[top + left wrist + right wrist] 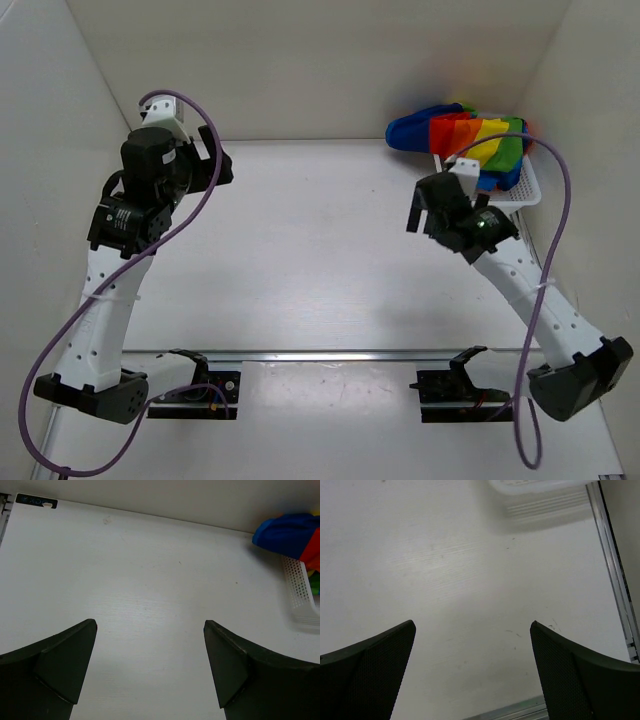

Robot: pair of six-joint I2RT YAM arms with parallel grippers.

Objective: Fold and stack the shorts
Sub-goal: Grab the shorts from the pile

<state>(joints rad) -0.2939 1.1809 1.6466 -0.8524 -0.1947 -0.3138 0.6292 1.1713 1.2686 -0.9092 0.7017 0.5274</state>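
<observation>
The rainbow-striped shorts [462, 132] lie bunched in a heap on the white mesh basket [527, 192] at the back right, spilling over its left rim. In the left wrist view the shorts [289, 532] and the basket [301, 596] show at the far right. My left gripper [216, 163] is open and empty at the back left, far from the shorts; its jaws [149, 623] stand wide over bare table. My right gripper [420, 207] is open and empty, just in front and to the left of the basket; its jaws [473, 624] are wide over bare table.
White walls close in the table on the left, back and right. A metal rail [330, 355] runs across the near edge by the arm bases; it also shows in the right wrist view [616, 580]. The basket's rim [535, 484] is at the top of the right wrist view.
</observation>
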